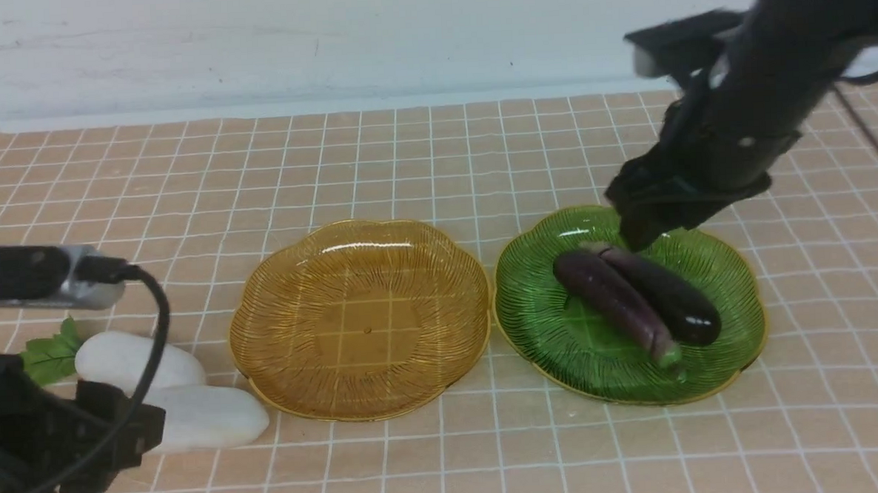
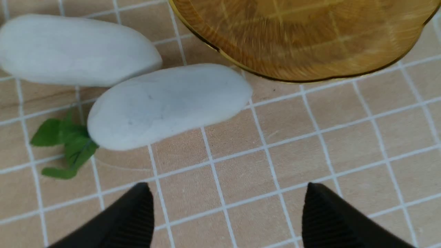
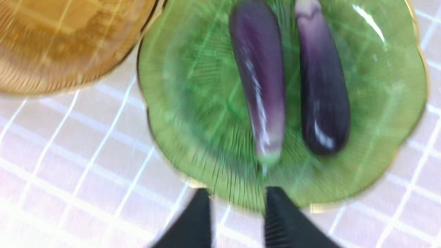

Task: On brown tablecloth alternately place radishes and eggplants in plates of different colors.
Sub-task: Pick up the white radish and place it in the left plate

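Left claw [image 2: 227, 220], spread wide and empty, hovers just short of two radishes [image 2: 165, 105]; right claw [image 3: 237, 220], narrowed and empty, hangs beside both eggplants [image 3: 260, 82] in the green plate [image 3: 386, 103].

This is looking like a staged robot test bench rather than a lived-in kitchen. A brown tablecloth [image 1: 421, 166] with a white grid is covering the surface and running up to a bare pale wall [image 1: 326, 36]. Two black robot arms are reaching in, the left one trailing a black cable [image 1: 157, 318], and nothing domestic is surrounding them.
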